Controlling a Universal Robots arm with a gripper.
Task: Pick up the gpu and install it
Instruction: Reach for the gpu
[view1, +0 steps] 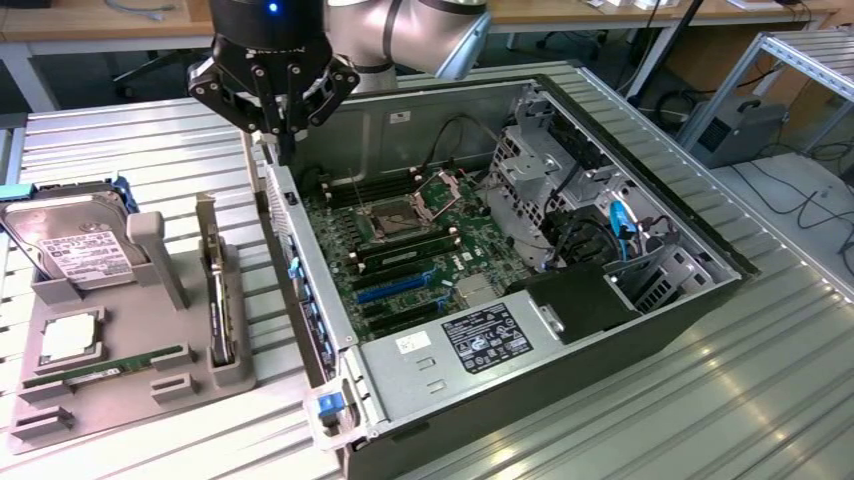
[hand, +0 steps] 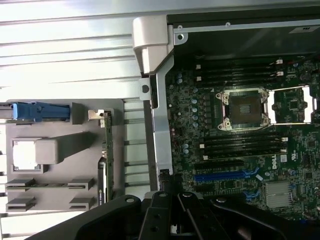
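surface: ribbed metal table | room: wooden desks behind | claw: closed

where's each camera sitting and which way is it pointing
Exterior view: off the arm, raised, angled down on the open case, with the holder at the exterior view's left; shows the arm and its shut gripper above the case's edge.
Wrist view: on the wrist, looking straight down past the gripper at the motherboard and holder.
Shared: the CPU socket, the holder, the gpu standing on edge in it, and the gripper.
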